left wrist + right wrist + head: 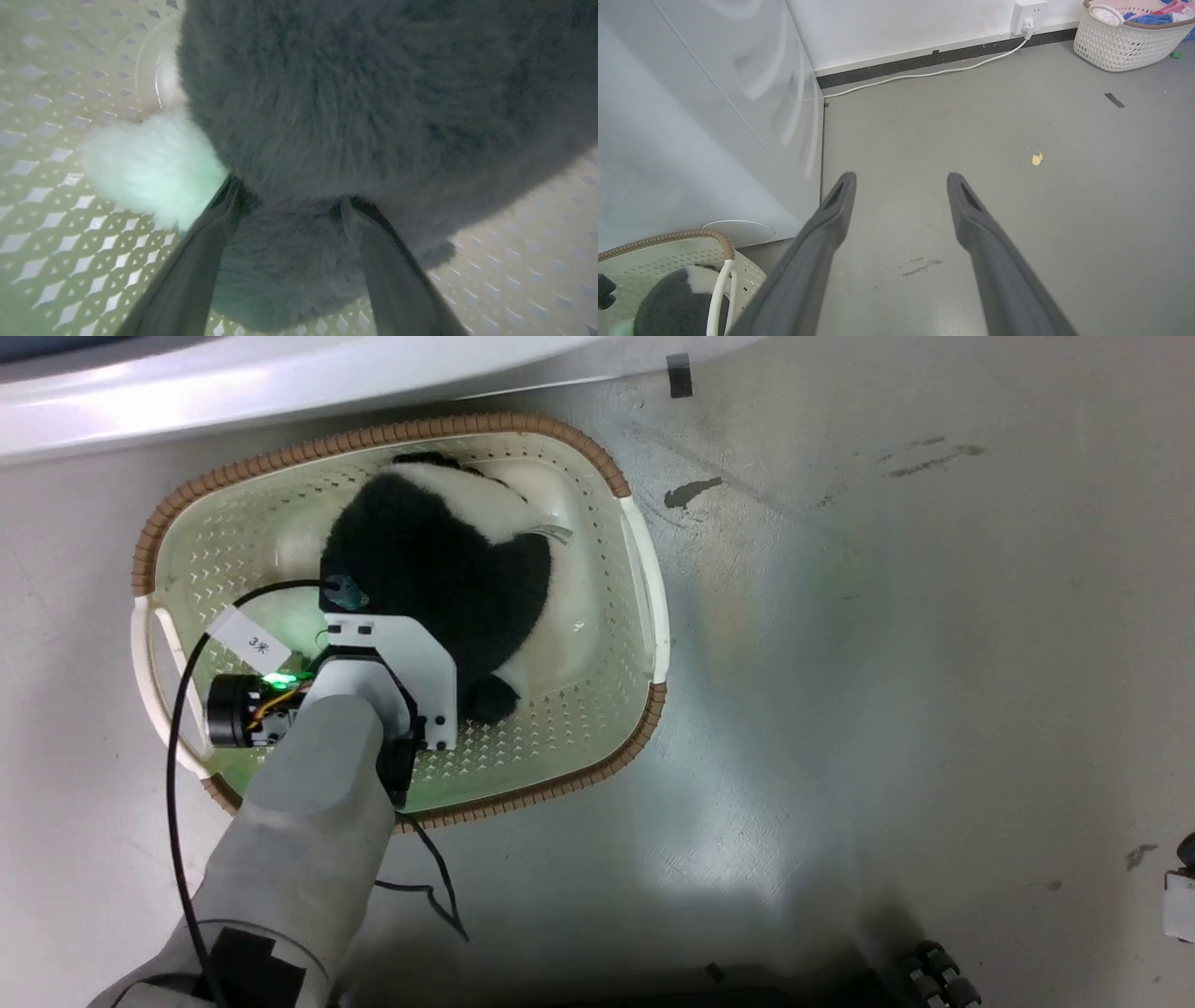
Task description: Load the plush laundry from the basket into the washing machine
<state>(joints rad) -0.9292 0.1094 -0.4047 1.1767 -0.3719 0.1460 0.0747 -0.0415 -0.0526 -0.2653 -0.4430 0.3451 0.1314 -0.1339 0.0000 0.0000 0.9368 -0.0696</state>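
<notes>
Head view, upper left: washing machine (187,401) cut off by the frame edge. Centre-left: basket (420,429) with the plush laundry (439,560) inside. Left pincer (289,198): tips buried in black fur, fingers spread, straddling a lobe. Right pincer (901,179): spread wide, empty, over the floor (1017,186).

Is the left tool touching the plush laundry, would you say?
Touching. The left wrist view shows fingertips of the left tool sunk into the plush laundry.

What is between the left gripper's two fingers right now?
The plush laundry: in the left wrist view its black fur fills the gap between the spread fingers of the left gripper, inside the basket.
</notes>
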